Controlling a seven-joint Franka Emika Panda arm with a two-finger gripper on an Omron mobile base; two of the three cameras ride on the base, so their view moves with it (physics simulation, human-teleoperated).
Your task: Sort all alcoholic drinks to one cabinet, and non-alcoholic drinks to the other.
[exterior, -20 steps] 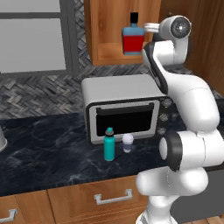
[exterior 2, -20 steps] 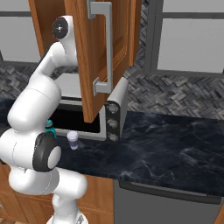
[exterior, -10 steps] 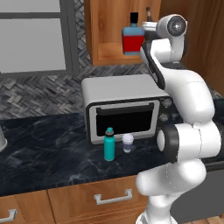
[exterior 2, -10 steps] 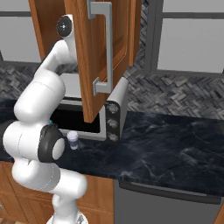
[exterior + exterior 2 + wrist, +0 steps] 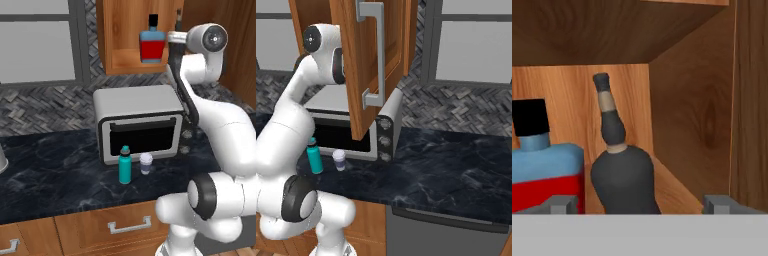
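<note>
In the open wall cabinet [image 5: 125, 30], on its wooden shelf floor, a squarish blue bottle [image 5: 151, 45] with a red label and black cap stands beside a near-black round bottle [image 5: 622, 172] with a slim neck. My gripper [image 5: 639, 204] is open at the cabinet's mouth, its fingertips [image 5: 559, 202] spread wide on either side of the dark bottle without touching it. From the left base view the gripper [image 5: 172, 36] sits just right of the blue bottle [image 5: 544, 170]. A slim teal bottle [image 5: 124, 165] and a small pale lidded cup [image 5: 145, 163] stand on the counter.
A silver toaster oven [image 5: 140, 122] sits behind the teal bottle [image 5: 315, 157] and the cup [image 5: 339, 160]. A wooden cabinet door with a long silver bar handle [image 5: 378, 55] hangs open above the dark marble counter [image 5: 446, 165]. Drawers [image 5: 127, 225] run below.
The jaws have opened wide and let go of the dark bottle, which now stands on the shelf. The hand has drawn back slightly from the cabinet.
</note>
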